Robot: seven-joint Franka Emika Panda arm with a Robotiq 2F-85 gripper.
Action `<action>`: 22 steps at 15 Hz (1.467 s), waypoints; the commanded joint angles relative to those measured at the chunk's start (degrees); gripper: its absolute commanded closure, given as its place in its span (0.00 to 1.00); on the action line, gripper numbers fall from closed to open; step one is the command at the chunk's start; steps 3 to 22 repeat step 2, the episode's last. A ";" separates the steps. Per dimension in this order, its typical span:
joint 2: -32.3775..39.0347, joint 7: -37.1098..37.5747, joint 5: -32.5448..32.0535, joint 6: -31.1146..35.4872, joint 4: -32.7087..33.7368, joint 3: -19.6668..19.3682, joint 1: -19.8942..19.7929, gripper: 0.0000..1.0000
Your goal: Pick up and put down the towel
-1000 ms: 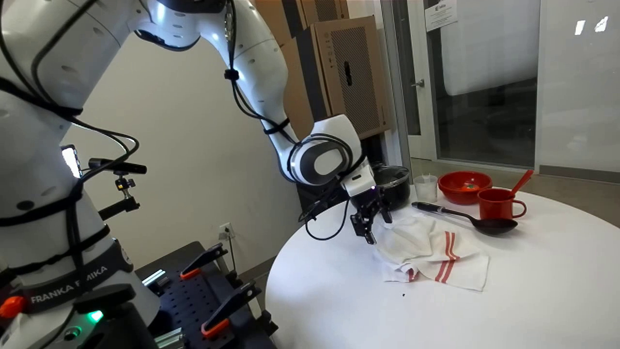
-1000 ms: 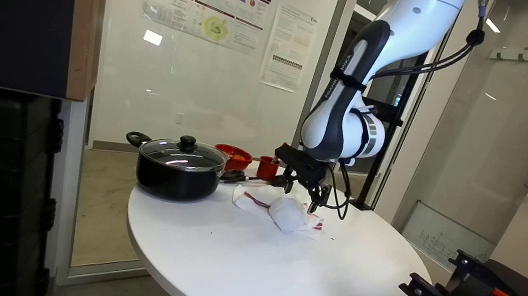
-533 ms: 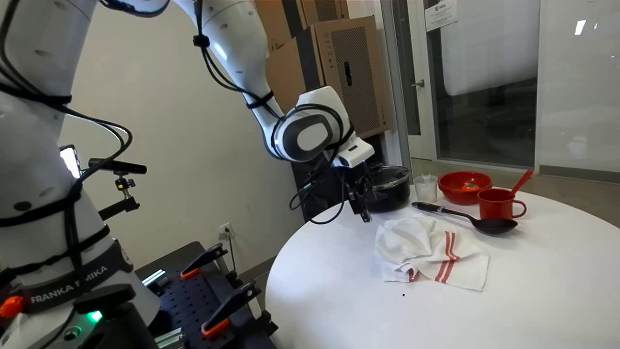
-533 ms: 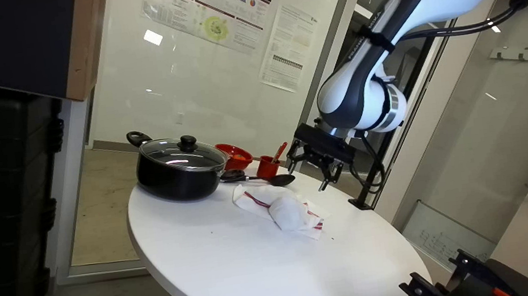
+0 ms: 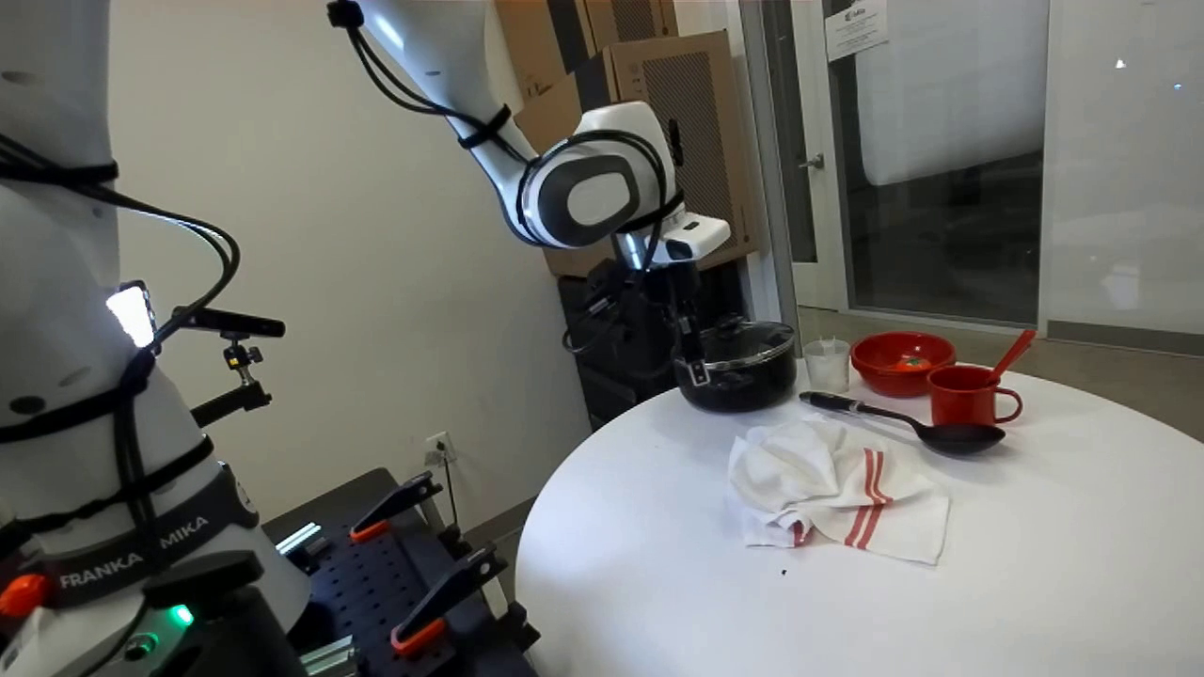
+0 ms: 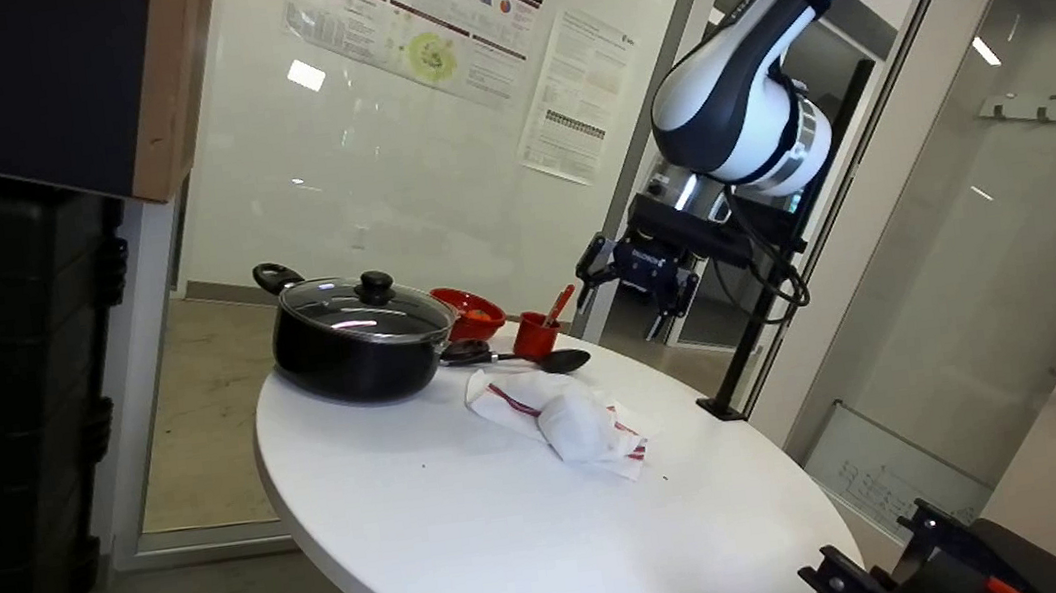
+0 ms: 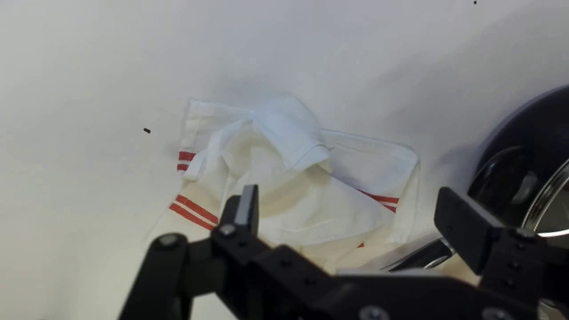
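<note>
A white towel point(image 5: 828, 484) with red stripes lies crumpled on the white round table point(image 5: 640, 564). It also shows in an exterior view point(image 6: 576, 424) and in the wrist view point(image 7: 284, 178). My gripper point(image 7: 349, 204) is open with nothing between its fingers, above the towel and apart from it. In an exterior view the gripper point(image 6: 621, 313) hangs well above the table. In an exterior view the gripper point(image 5: 694, 367) appears in front of the black pot, with only part of its fingers distinct.
A black pot point(image 5: 743, 376) with a glass lid, a translucent cup point(image 5: 828, 365), a red bowl point(image 5: 898, 367), a red mug point(image 5: 961, 397) and a black ladle point(image 5: 959, 438) stand or lie beyond the towel. Cardboard boxes point(image 5: 687, 141) are stacked behind the arm.
My gripper has risen away from the towel and drawn back, and its tilt has become more upright. The towel has stayed in place on the table.
</note>
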 commanded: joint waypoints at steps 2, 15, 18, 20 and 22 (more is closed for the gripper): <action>-0.13 -1.92 1.42 -0.44 0.08 -1.00 1.17 0.00; -0.13 -1.92 1.42 -0.44 0.08 -1.00 1.17 0.00; -0.13 -1.92 1.42 -0.44 0.08 -1.00 1.17 0.00; -0.13 -1.92 1.42 -0.44 0.08 -1.00 1.17 0.00; -0.13 -1.92 1.42 -0.44 0.08 -1.00 1.17 0.00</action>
